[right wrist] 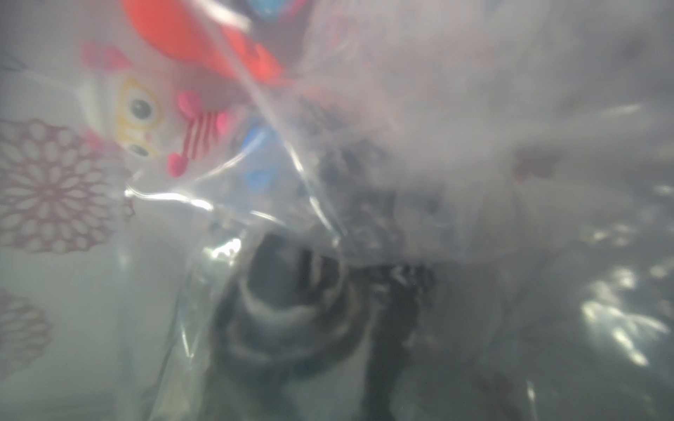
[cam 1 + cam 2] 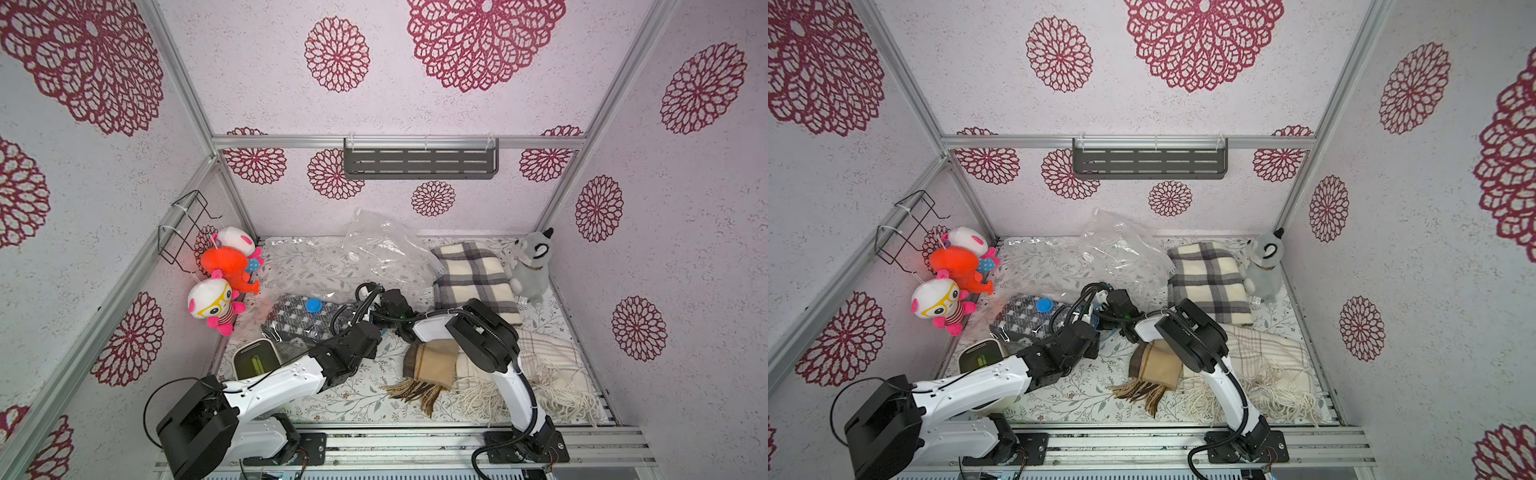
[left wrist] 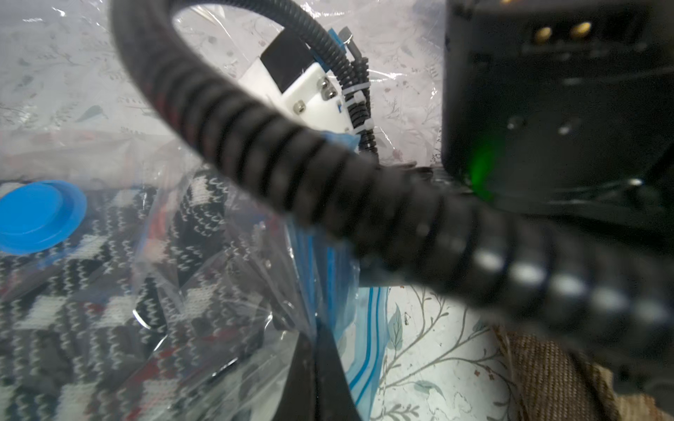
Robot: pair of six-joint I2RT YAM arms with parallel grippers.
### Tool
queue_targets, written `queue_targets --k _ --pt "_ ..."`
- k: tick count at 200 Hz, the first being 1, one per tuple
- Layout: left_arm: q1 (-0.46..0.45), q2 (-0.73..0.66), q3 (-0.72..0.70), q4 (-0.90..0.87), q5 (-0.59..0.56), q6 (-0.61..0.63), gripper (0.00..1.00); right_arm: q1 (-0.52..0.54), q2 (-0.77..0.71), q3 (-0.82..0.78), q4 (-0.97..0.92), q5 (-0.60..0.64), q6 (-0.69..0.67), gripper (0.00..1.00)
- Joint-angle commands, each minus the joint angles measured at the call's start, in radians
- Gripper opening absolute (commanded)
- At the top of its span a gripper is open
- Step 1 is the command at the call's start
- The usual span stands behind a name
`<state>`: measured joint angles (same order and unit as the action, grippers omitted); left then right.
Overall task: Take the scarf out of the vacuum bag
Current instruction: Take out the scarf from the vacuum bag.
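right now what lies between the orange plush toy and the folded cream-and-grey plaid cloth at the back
A crumpled clear plastic bag, visible in both top views.

**Colour rundown of everything in the booth**

The scarf (image 3: pixel 109 291) inside the vacuum bag (image 3: pixel 248 291) is a black, grey and white knit check with tiny red flecks. The bag's clear, with a blue valve cap (image 3: pixel 36 218) and blue zip stripes (image 3: pixel 368 350).

- plaid blanket (image 2: pixel 473 278): cream with grey-black checks
- fringed scarf (image 2: pixel 430 363): tan and brown
- cream scarf (image 2: pixel 552 357): thin brownish grid lines
- table cover (image 2: pixel 353 395): white, grey-green leafy sprigs
- walls (image 2: pixel 415 108): pale, crimson flower medallions
- orange plush (image 2: pixel 224 262), grey plush (image 2: pixel 530 266), white plush (image 2: pixel 208 303) with yellow glasses and pink limbs
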<state>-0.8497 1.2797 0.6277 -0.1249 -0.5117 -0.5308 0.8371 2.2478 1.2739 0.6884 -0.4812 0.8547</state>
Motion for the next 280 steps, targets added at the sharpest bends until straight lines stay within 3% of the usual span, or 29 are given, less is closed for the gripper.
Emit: queue_targets --k 1,24,87,125,155,183,197,209,228,251,280 --pt "0.02 0.018 0.0 -0.053 -0.114 -0.047 0.0 0.017 -0.117 -0.044 0.047 -0.045 -0.035 0.0" --pt "0.043 0.004 -0.017 -0.101 -0.158 -0.088 0.0 0.013 -0.158 -0.083 0.077 -0.093 -0.027 0.0" --pt "0.141 -0.045 -0.058 -0.134 -0.127 -0.074 0.0 -0.031 -0.278 -0.181 -0.029 -0.105 -0.093 0.0" --pt "0.15 -0.079 -0.047 -0.149 -0.12 -0.056 0.0 -0.049 -0.319 -0.264 -0.007 -0.086 -0.103 0.0" --pt "0.169 -0.094 -0.048 -0.156 -0.11 -0.043 0.0 -0.047 -0.42 -0.287 -0.136 -0.01 -0.228 0.0" --pt "0.18 -0.08 -0.053 -0.101 -0.042 -0.038 0.0 -0.011 -0.435 -0.226 -0.197 -0.07 -0.325 0.0" --pt "0.157 -0.099 -0.075 -0.031 0.05 -0.028 0.0 -0.028 -0.392 -0.187 -0.151 -0.124 -0.254 0.0" --pt "0.116 -0.121 -0.088 -0.018 0.053 -0.042 0.0 -0.044 -0.352 -0.147 -0.091 -0.173 -0.175 0.0" --pt "0.065 -0.134 -0.1 -0.042 0.025 -0.073 0.0 -0.05 -0.324 -0.04 -0.18 -0.126 -0.167 0.0" --pt "0.032 -0.08 -0.116 0.011 0.099 -0.091 0.0 -0.062 -0.263 0.078 -0.208 -0.129 -0.072 0.0" --pt "0.008 -0.015 -0.046 -0.119 -0.047 -0.087 0.0 -0.105 -0.197 0.168 -0.2 -0.18 0.028 0.0"
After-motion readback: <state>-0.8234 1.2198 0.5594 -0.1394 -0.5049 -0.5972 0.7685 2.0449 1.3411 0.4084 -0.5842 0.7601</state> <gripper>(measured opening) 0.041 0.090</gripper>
